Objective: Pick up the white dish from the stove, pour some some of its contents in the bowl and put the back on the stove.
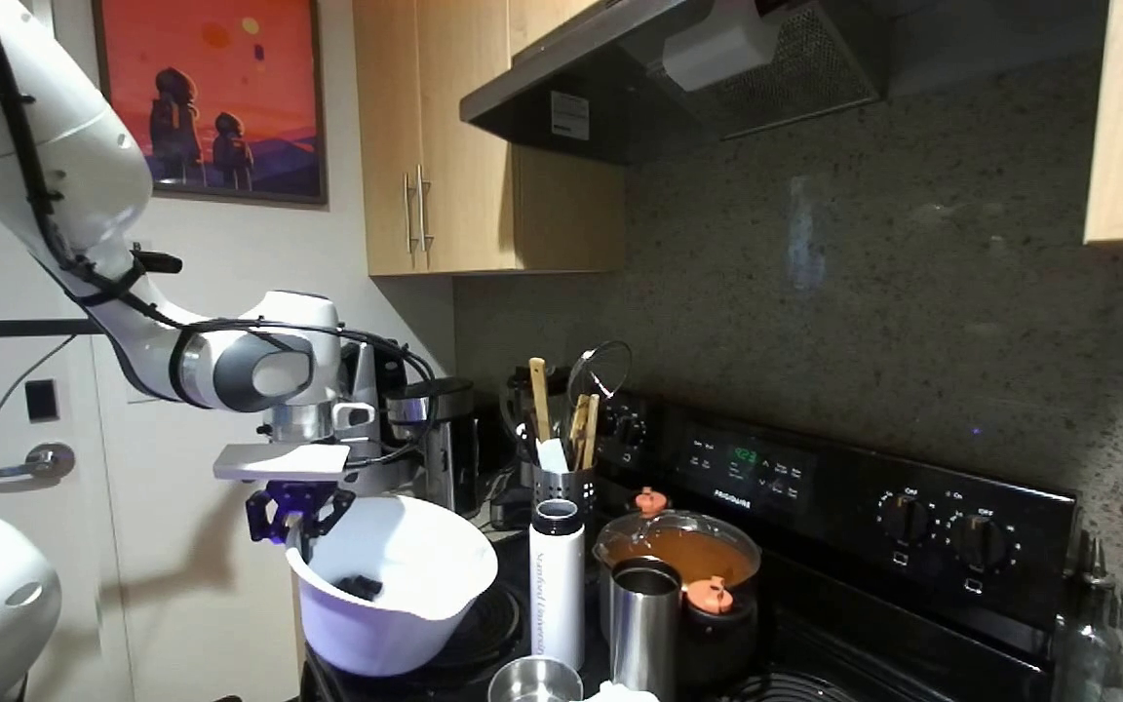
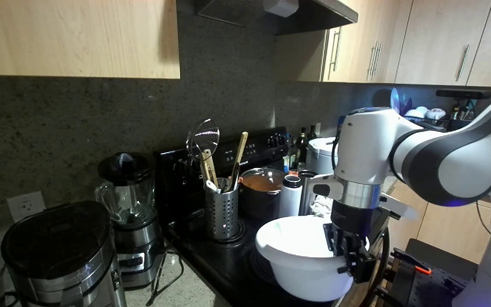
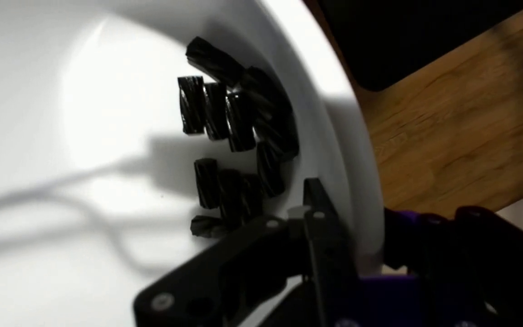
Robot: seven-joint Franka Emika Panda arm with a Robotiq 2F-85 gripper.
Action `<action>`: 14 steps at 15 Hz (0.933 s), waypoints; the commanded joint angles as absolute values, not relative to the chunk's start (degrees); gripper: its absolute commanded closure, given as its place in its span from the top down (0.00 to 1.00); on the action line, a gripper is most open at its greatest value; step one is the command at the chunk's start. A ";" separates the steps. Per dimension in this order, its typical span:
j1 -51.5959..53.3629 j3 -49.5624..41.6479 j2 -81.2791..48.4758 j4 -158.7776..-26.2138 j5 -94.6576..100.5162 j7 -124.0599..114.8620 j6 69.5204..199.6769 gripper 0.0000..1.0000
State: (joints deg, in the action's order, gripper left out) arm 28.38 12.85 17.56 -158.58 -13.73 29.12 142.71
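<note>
White and deep, the dish (image 1: 376, 634) is over the stove (image 2: 224, 260); whether its base touches, I cannot tell. In an exterior view its pouring lip points to five o'clock, roughly toward a small steel bowl (image 1: 534, 681) at four, probably my pour target. I have the rim at about nine o'clock, presumably to leave that lip free. Black twisted pieces (image 3: 216, 109) bunch at ten o'clock from the fingers (image 3: 329, 236) in the wrist view, perhaps because the dish leans toward my grip. One finger is inside, one outside, nearly together, seemingly clamped on the rim.
</note>
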 commanded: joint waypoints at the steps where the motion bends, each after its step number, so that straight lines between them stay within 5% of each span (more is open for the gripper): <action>1: 30.41 11.65 22.42 -158.34 -15.88 30.27 136.60 0.02; 14: 29.37 7.01 39.21 -158.04 -15.52 27.45 119.71 0.02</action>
